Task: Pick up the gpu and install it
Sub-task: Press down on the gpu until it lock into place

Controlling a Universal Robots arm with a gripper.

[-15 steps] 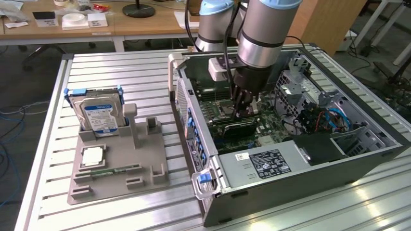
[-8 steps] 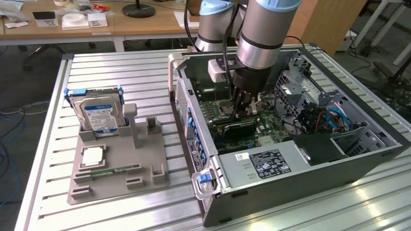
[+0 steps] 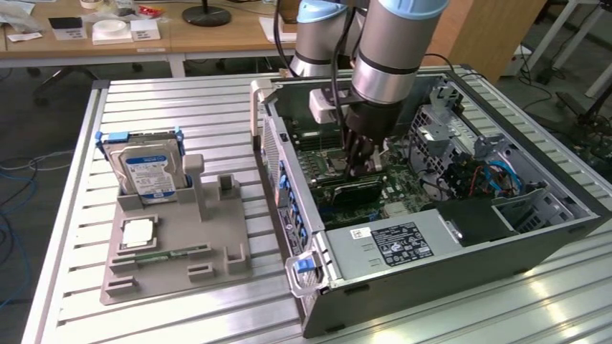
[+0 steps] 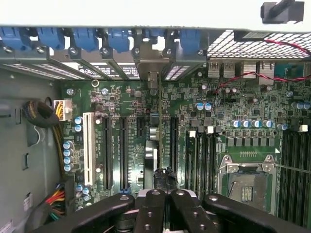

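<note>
The arm [image 3: 397, 50] is held almost upright, its grey and silver forearm pointed steeply downward from the upper edge of the exterior view. A blue joint cap is seen at its upper end, and a black cable is run down along its side. Below the wrist, the black gripper [image 3: 362, 166] is pointed straight down. Its fingers [image 4: 187, 211] are drawn together and closed, seen in the wrist view as dark jointed links meeting at the middle.
</note>
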